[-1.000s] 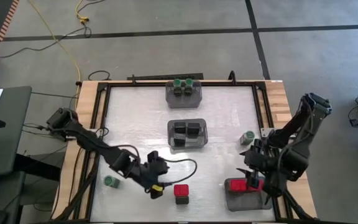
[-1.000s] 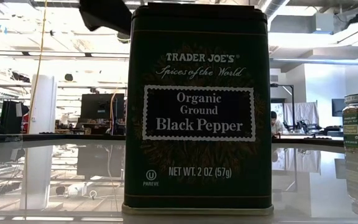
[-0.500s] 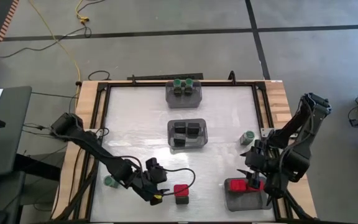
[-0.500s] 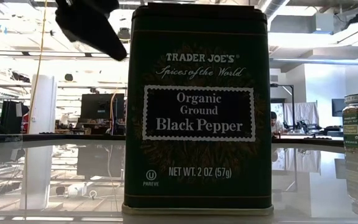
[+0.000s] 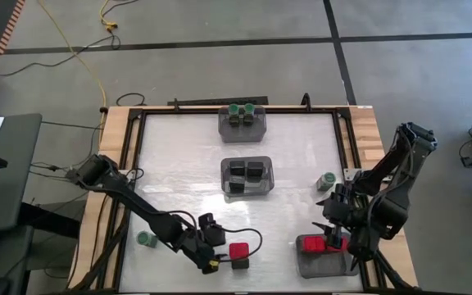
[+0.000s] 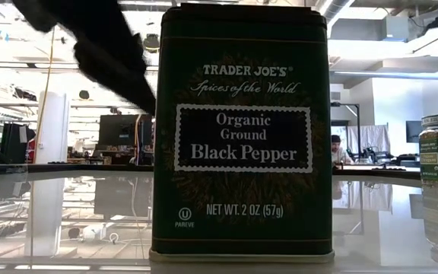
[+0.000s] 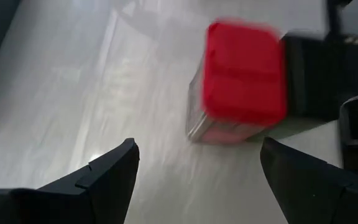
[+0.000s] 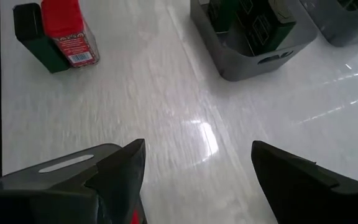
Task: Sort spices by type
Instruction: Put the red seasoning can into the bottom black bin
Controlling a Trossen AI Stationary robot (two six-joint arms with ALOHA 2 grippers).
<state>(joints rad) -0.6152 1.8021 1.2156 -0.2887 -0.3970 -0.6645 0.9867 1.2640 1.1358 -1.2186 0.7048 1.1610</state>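
A red-capped spice jar [image 5: 238,249] stands on the table near its front edge. It is right beside a black pepper tin [image 5: 240,263], which fills the low view [image 6: 242,129]. My left gripper [image 5: 216,251] is open just left of the jar. In the left wrist view the gripper [image 7: 197,174] slants down toward the red cap [image 7: 245,71] without touching it. My right gripper [image 5: 326,217] hangs open above the bin of red-capped jars [image 5: 326,256]. One green-capped jar [image 5: 145,238] stands at the near left and another [image 5: 327,180] at the right.
A bin with green-capped jars [image 5: 243,121] stands at the far edge. A bin with black tins [image 5: 247,176] sits mid-table and also shows in the right wrist view [image 8: 253,31]. Bare table lies between the bins and the two arms.
My left gripper has come down and moved toward the near edge. It now sits close beside the red-capped jar and is still open. The jars and my right arm have kept still.
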